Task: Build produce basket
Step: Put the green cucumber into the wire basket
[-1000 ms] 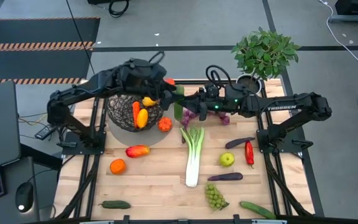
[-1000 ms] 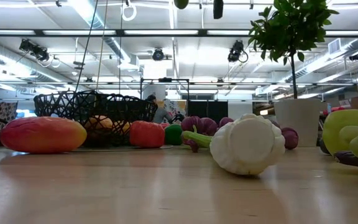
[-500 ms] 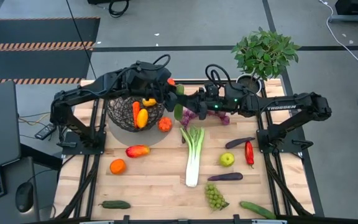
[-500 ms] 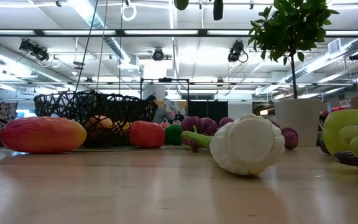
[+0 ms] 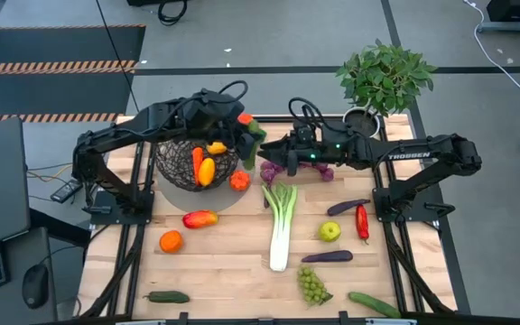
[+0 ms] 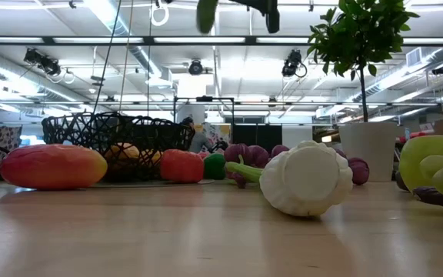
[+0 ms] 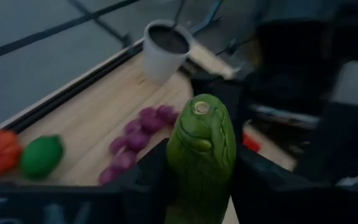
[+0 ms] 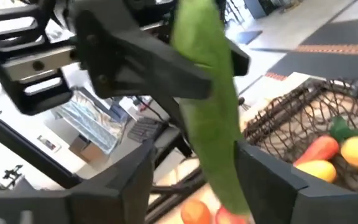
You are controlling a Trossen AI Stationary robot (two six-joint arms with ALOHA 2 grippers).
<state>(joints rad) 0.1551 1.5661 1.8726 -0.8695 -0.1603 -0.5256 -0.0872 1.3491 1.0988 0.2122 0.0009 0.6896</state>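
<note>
A long smooth green vegetable (image 5: 256, 140) (a cucumber or a slim pepper, which cannot be told) is now found lower and closer to the round bowl-shaped basket of dark open wire mesh (image 5: 165, 158) than half a second ago, when it hung higher beside the purple grapes (image 5: 271, 169). It is clamped between the fingers of the left gripper (image 5: 246, 134), as is seen in the left wrist view, where both dark fingers (image 7: 146, 177) are pressed against its sides. The right gripper (image 5: 276, 153) is held just beside it with its fingers (image 8: 126, 186) spread wide and clear gaps left on both sides of the vegetable, so a handover between the arms is judged to be done or nearly so; only the drop into the basket, just beside the left gripper, is left for this piece. Much produce is yet to be collected from the wooden table (image 5: 233, 271), the white-green leek (image 5: 281, 226) among it. In the low view only a green blur (image 6: 206, 15) at the top edge is shown, and the grippers are cut off there.
</note>
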